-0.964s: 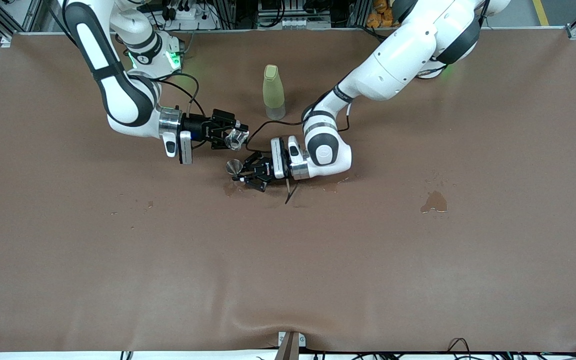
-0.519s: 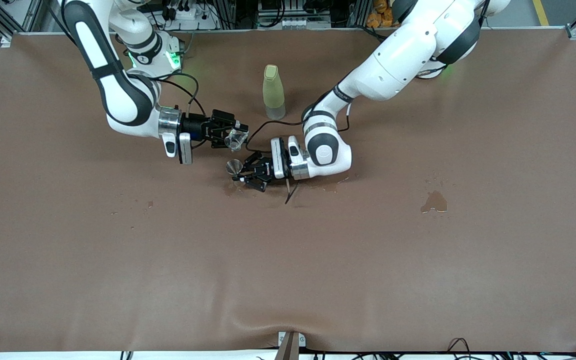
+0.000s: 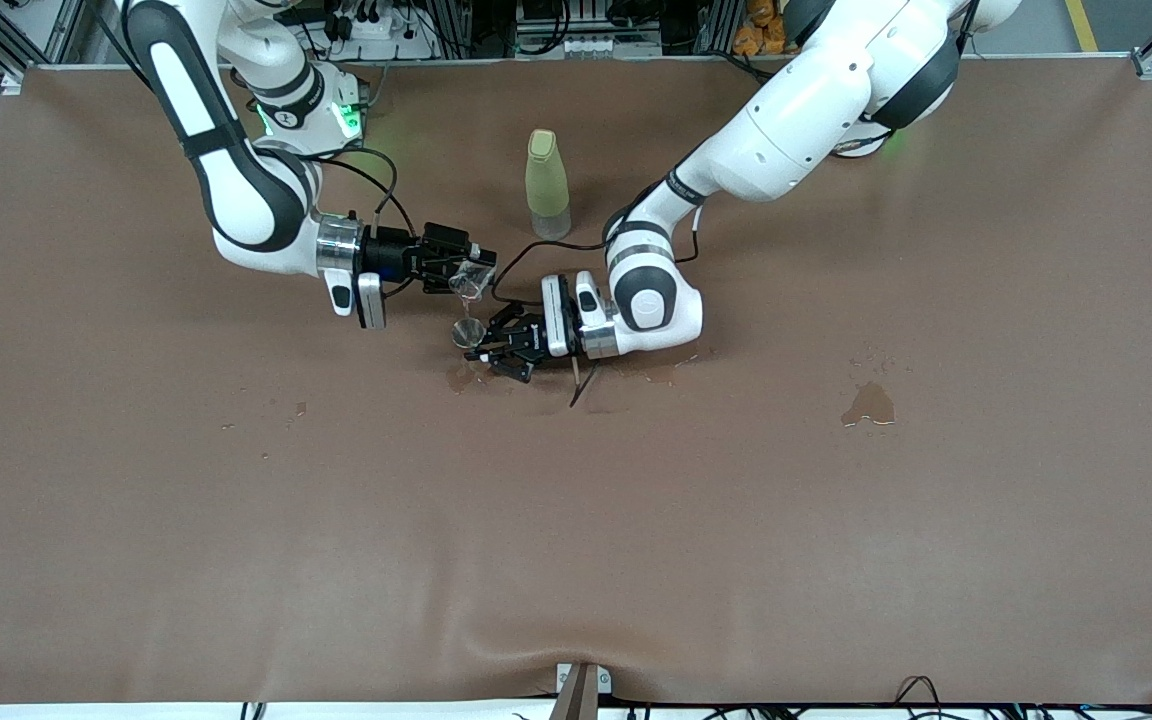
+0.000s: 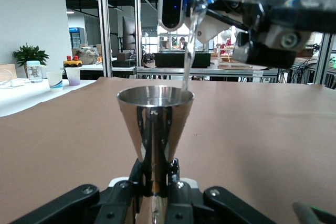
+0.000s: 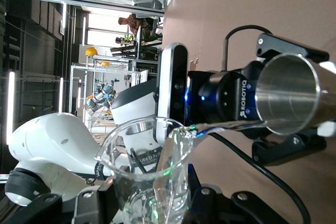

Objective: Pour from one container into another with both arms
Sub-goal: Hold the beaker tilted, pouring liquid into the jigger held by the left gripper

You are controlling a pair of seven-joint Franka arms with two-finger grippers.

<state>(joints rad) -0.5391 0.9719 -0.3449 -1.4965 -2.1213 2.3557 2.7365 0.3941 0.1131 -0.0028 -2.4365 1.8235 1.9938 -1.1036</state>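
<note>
metal measure's lower cone hidden between left gripper fingers.

Tilted cup in right pincer above measure in left pincer, seemingly off table.

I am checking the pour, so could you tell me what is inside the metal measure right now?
A thin stream of clear liquid falls from the tilted transparent cup into the metal measure. Its steel wall hides the liquid level inside.

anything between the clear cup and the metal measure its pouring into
Nothing visible but the poured liquid. The right gripper tilts the cup just above the measure held by the left gripper; only the stream crosses the gap.
</note>
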